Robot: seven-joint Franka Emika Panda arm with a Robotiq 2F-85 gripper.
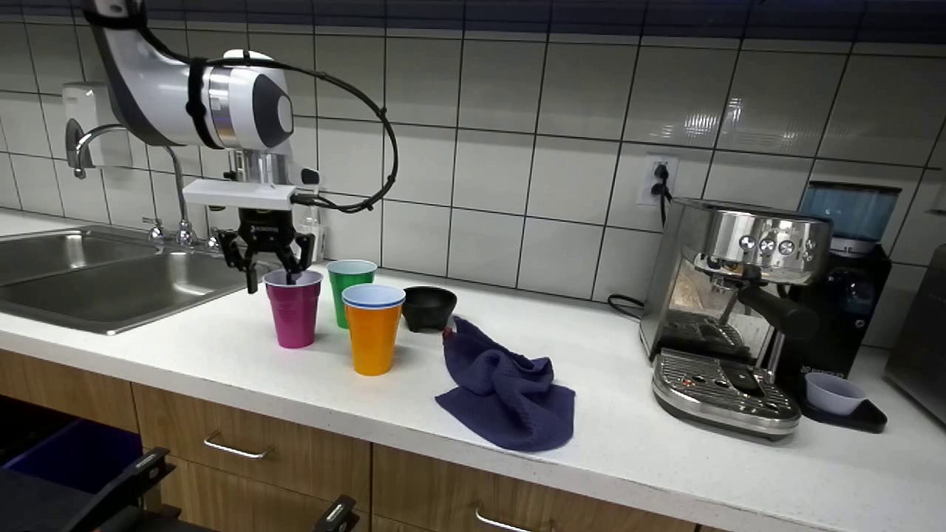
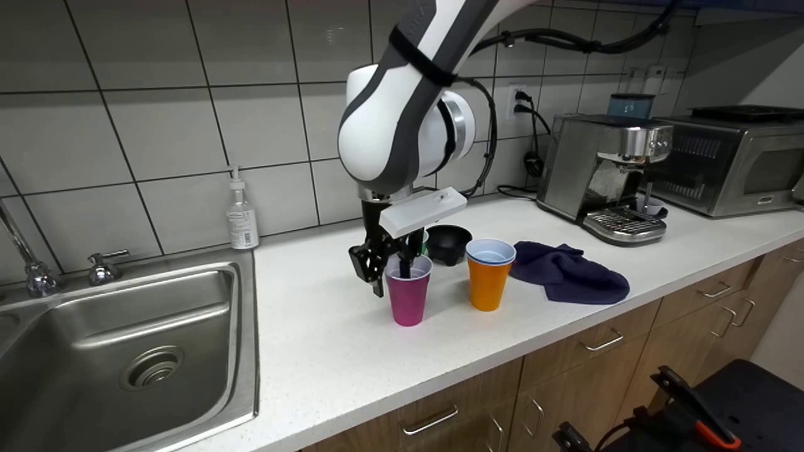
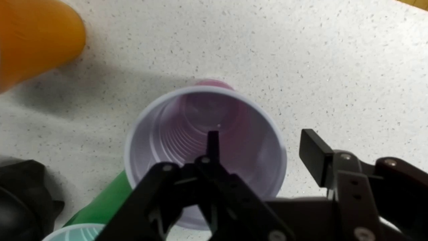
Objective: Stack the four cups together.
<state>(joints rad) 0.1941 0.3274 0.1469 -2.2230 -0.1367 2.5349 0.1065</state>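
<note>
The purple cup point(image 1: 295, 321) stands upright on the counter; it also shows in an exterior view point(image 2: 408, 304) and from above in the wrist view point(image 3: 209, 110). My gripper point(image 1: 272, 281) is open and straddles its wall: in the wrist view point(image 3: 260, 147) one finger is inside the cup and the other is outside, with a gap to the rim. The orange cup point(image 1: 372, 343) stands nearby with the blue cup point(image 1: 374, 295) nested in it, only the blue rim and inside showing. The green cup point(image 1: 344, 292) stands behind the purple one and shows partly in the wrist view point(image 3: 107, 204).
A low black bowl point(image 1: 429, 309) stands beside the green cup. A dark blue cloth point(image 1: 510, 399) lies right of the cups. The sink point(image 2: 245, 326) and a soap bottle point(image 2: 242, 220) are on one side, an espresso machine point(image 1: 732, 295) on the other. A tiled wall runs behind.
</note>
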